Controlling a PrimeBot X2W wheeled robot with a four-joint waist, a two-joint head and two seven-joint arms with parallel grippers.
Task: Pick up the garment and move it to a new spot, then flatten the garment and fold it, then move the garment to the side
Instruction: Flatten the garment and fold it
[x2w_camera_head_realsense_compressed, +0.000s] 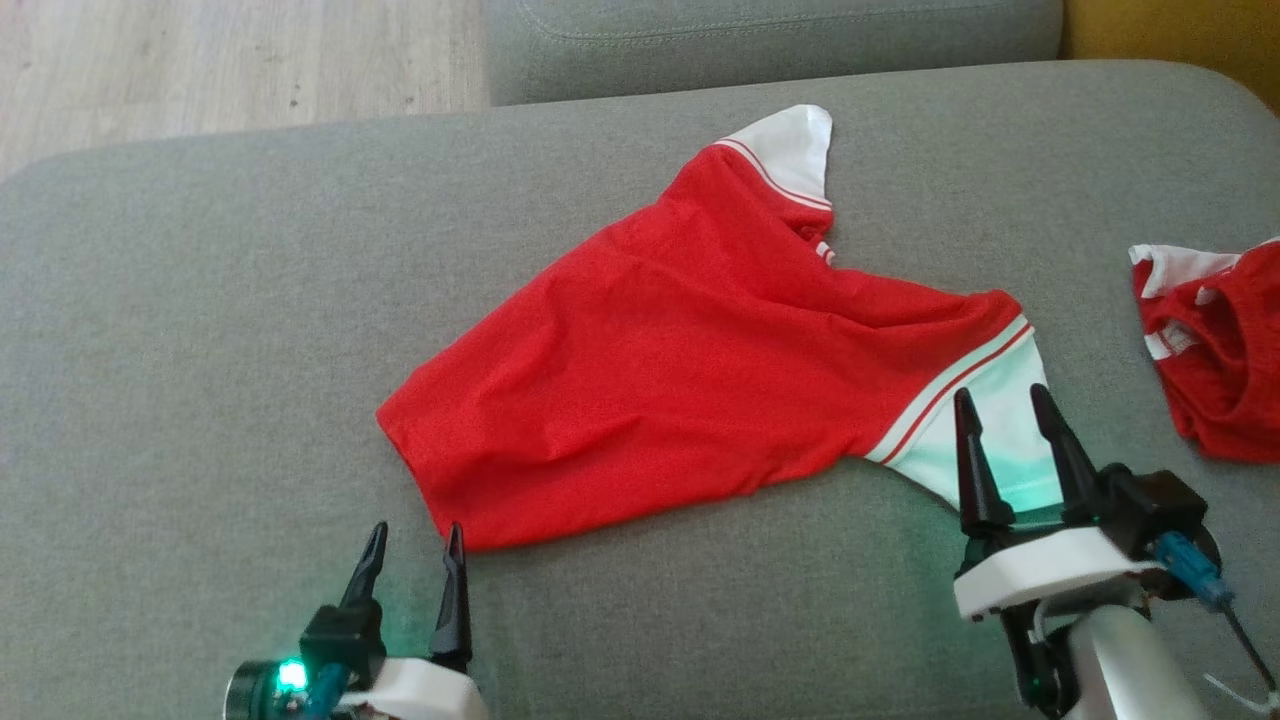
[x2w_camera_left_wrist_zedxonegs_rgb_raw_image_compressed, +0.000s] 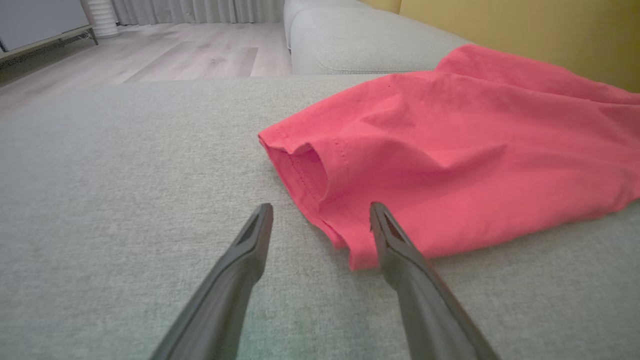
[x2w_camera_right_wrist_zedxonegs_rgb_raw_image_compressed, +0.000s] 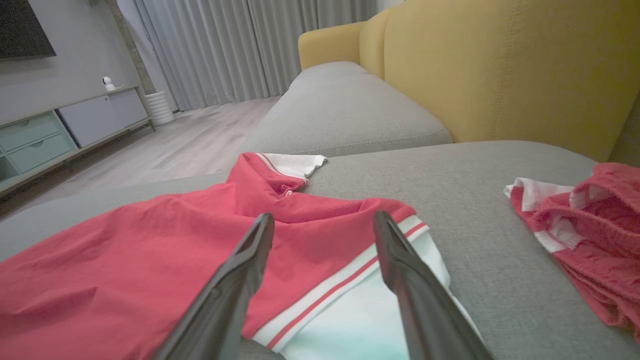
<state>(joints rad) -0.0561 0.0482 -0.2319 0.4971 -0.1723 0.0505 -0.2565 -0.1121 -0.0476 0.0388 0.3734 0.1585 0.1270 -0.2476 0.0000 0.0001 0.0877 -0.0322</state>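
Two grippers are seen nearest. The left gripper (x2w_camera_head_realsense_compressed: 416, 527) is held with jaws wide and empty at the red hem corner. The right gripper (x2w_camera_head_realsense_compressed: 1001, 391) has jaws wide and empty over a white sleeve. One garment (x2w_camera_head_realsense_compressed: 680, 370), a thin, creased red shirt with two white striped-edge sleeves, is spread on the grey woven sofa cushion (x2w_camera_head_realsense_compressed: 200, 350). A second, crumpled red garment (x2w_camera_head_realsense_compressed: 1215, 350) is seen apart at its right.

Grey sofa (x2w_camera_head_realsense_compressed: 200, 350), a red-and-white cloth (x2w_camera_head_realsense_compressed: 1220, 350) bunched at its right edge; yellow backrest (x2w_camera_right_wrist_zedxonegs_rgb_raw_image_compressed: 500, 65) behind, wood floor (x2w_camera_head_realsense_compressed: 200, 60) beyond.
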